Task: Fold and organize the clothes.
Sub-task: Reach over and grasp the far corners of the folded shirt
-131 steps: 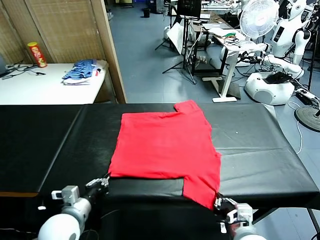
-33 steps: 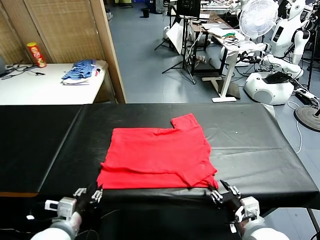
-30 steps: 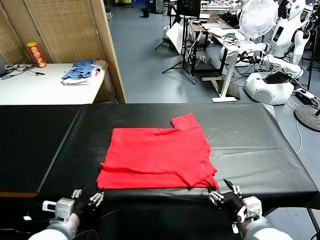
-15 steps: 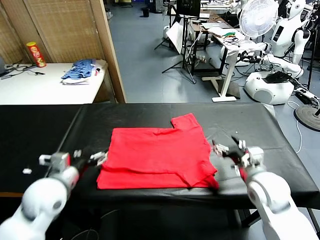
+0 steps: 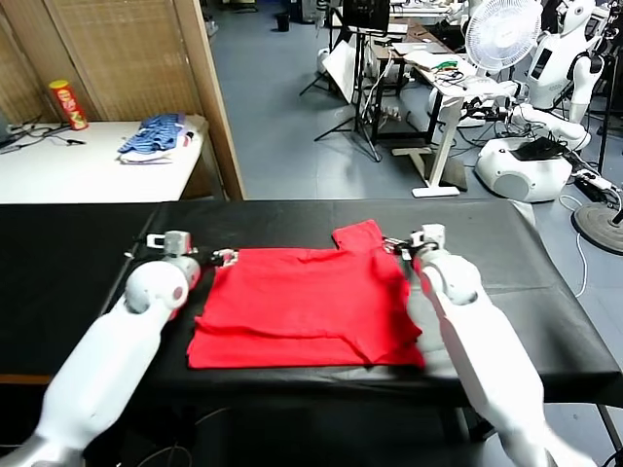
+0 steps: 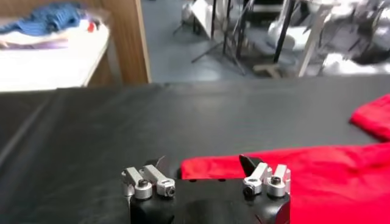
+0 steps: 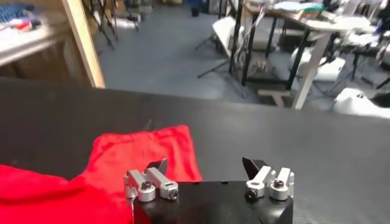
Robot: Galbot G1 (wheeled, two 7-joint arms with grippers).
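Left gripper (image 5: 226,257) and right gripper (image 5: 397,244), both released and empty, have advanced from the near table edge to the far corners of the bright red cotton T-shirt (image 5: 307,306), which lies unmoved, partly folded, mid-way across the black table (image 5: 78,263).

Bright plain red for the T-shirt (image 5: 307,302), matte black for the table cover (image 5: 506,282), white with silver fingertips for the left gripper (image 5: 226,259) and right gripper (image 5: 394,245), blue and white for the fabric pile (image 5: 156,136), yellow and red for the canister (image 5: 68,104).
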